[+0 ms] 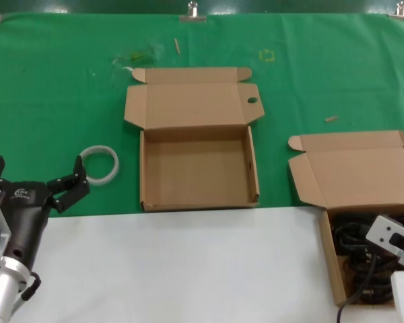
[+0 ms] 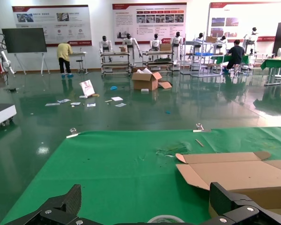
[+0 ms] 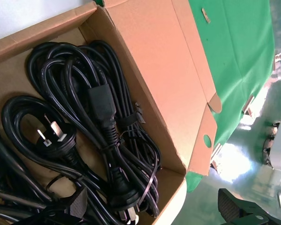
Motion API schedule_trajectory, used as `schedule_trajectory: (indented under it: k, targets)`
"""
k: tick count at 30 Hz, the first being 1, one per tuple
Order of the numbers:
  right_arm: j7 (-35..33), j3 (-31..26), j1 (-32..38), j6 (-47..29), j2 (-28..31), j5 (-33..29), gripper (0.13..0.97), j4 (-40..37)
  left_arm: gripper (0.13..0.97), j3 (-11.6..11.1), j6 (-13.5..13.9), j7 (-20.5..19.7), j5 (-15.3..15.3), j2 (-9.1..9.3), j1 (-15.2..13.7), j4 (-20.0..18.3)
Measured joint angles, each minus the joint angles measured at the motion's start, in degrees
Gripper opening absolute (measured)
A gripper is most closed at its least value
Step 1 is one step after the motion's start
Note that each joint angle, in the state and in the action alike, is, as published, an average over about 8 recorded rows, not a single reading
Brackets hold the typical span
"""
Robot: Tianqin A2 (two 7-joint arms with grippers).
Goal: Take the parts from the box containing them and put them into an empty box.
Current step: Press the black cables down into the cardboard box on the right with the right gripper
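A: Cardboard everywhere. Which box matters?

B: On the green-covered counter (image 1: 54,81), the empty box (image 1: 197,173) sits mid-scene, lid back; the box containing them (image 1: 337,262) is at the robot's right, packed with the parts (image 3: 98,136).

A: How will those handle?

B: I'd judge them fairly light, floppy and springy. Each coil is tied, so gripping across the bundled middle near the tie should lift a whole coil; a single loop might drag its neighbours.

A: Arms?

B: The right end effector (image 3: 154,208) hangs just over the cords, fingers spread wide, holding nothing. The left end effector (image 1: 37,182) idles near a white ring (image 1: 99,164), also open.
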Motion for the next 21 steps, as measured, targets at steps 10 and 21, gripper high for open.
schedule_trajectory:
  k: [10, 21]
  targets:
    - [-0.08, -0.06, 0.46, -0.84, 0.0, 0.06, 0.966, -1.17, 0.965, 0.0, 0.0, 0.0, 0.0, 0.0, 0.0, 0.0]
    - [1.47, -1.7, 2.39, -3.63, -0.03, 0.33, 0.966, -6.01, 0.965, 0.0, 0.0, 0.0, 0.0, 0.0, 0.0, 0.0]
